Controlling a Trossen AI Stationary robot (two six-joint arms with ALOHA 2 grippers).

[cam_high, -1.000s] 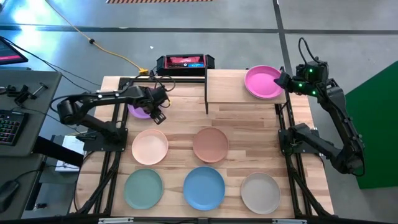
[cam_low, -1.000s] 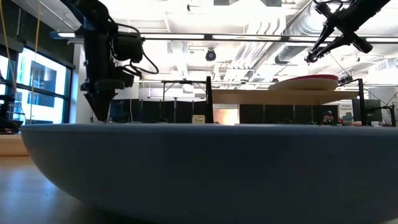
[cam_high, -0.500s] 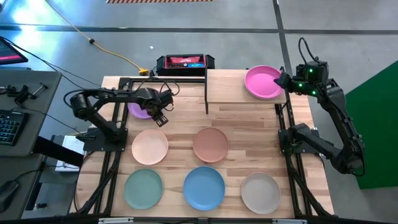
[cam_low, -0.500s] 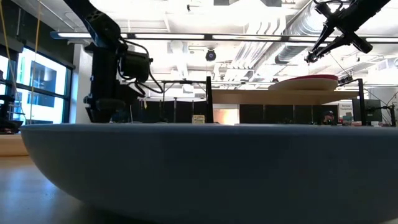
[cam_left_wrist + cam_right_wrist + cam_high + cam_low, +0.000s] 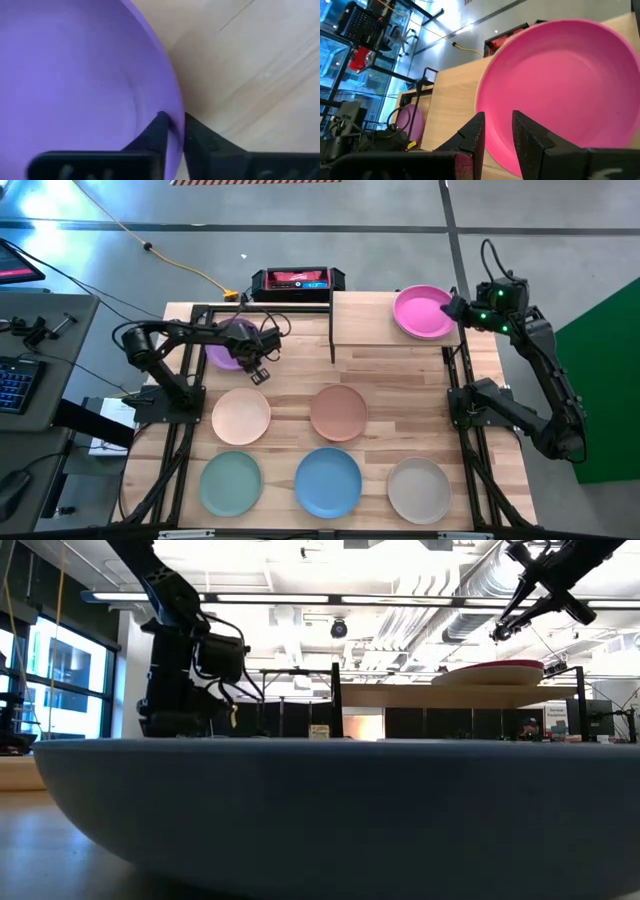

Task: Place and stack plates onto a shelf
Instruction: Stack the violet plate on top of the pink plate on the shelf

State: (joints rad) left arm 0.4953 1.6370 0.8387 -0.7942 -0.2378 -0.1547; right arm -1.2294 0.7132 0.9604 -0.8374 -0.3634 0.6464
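Observation:
The purple plate (image 5: 224,355) lies flat on the table's far left part. My left gripper (image 5: 252,362) is down at its right-hand rim and shut on it; the left wrist view fills with that plate (image 5: 75,75). The magenta plate (image 5: 422,312) rests on the shelf's (image 5: 365,330) right end, and shows raised in the low view (image 5: 488,673). My right gripper (image 5: 452,310) hovers open just right of and above that plate (image 5: 560,85), touching nothing. My left gripper pinches the purple plate's rim (image 5: 176,112) on the side toward the table's right. One finger (image 5: 159,131) is inside the plate and the other finger (image 5: 196,137) outside it. The fingers come from above, pointing down. The plate still lies on the table.
Peach (image 5: 241,416), terracotta (image 5: 338,412), mint (image 5: 230,484), blue (image 5: 328,482) and beige (image 5: 418,490) plates lie on the tabletop in two rows. The blue plate (image 5: 320,810) blocks most of the low view. A black device (image 5: 297,280) sits beyond the far edge.
My left gripper has come down from above the table onto the purple plate's rim, shifting slightly toward the plate, while its arm has folded in toward the table. The right arm and all the plates have kept still.

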